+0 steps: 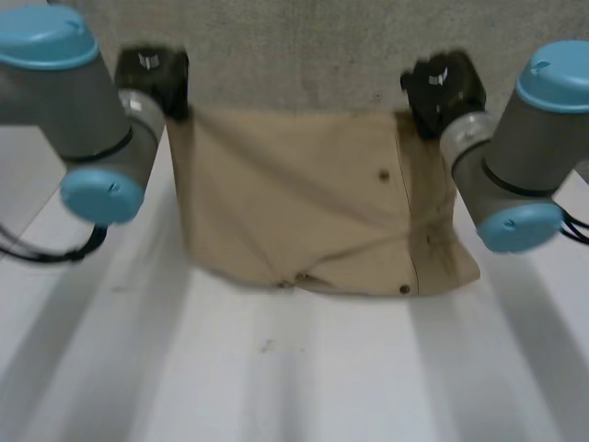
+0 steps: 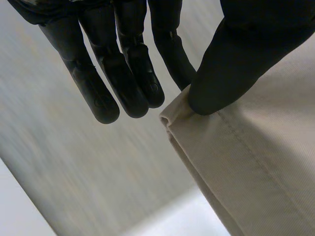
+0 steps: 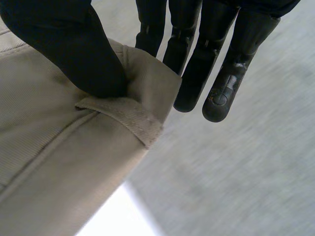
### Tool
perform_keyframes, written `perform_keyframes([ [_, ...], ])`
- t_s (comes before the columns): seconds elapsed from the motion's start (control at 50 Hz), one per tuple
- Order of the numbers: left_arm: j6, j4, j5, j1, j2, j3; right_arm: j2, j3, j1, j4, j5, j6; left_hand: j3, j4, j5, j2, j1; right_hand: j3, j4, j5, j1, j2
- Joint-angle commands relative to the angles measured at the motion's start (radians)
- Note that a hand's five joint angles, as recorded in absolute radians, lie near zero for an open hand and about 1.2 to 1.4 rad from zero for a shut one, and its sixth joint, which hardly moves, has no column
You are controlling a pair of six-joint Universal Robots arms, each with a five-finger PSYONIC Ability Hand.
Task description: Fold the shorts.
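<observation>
Left hand point(image 2: 246, 59) and right hand point(image 3: 64, 44) are clamped thumb-to-finger on far corners of light, limp beige shorts point(image 1: 294, 203); stitched edges are judged the firmest holds.

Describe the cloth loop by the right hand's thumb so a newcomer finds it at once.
Over the white table are tan fabric shorts; go to the corner pinched by the black right hand. At its thumb tip sits a narrow tan fabric loop, a raised ribbed strap crossing the seam, unlike the flat cloth around it.
</observation>
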Motion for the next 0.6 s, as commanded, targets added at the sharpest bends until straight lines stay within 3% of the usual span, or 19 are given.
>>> perform_keyframes([
  [0.02,0.038,0.286,-0.07,-0.018,-0.024,0.363,0.028,-0.151,0.003,-0.401,0.009,0.029,0.203,0.199,0.271,0.196,0.269,0.209,0.2,0.228,0.407,0.212],
  [0.08,0.036,0.374,-0.082,-0.025,0.027,0.356,-0.001,-0.185,0.003,-0.521,0.012,0.073,0.203,0.199,0.271,0.196,0.269,0.209,0.2,0.228,0.407,0.212],
  [0.18,0.009,0.445,-0.085,-0.028,0.13,0.249,-0.029,-0.194,0.003,-0.514,0.018,0.119,0.203,0.199,0.271,0.196,0.269,0.209,0.2,0.228,0.407,0.212],
  [0.42,-0.077,0.377,-0.078,-0.017,0.19,-0.251,0.014,-0.09,0.002,-0.288,-0.005,0.125,0.203,0.199,0.271,0.196,0.269,0.209,0.2,0.228,0.407,0.212],
  [0.52,-0.076,0.345,-0.075,-0.019,0.187,-0.498,0.071,0.033,0.0,-0.108,-0.08,0.113,0.203,0.199,0.271,0.196,0.269,0.209,0.2,0.228,0.407,0.212],
  [0.6,-0.067,0.302,-0.073,-0.019,0.184,-0.664,0.13,0.085,-0.001,0.037,-0.086,0.081,0.203,0.199,0.271,0.196,0.269,0.209,0.2,0.228,0.407,0.212],
])
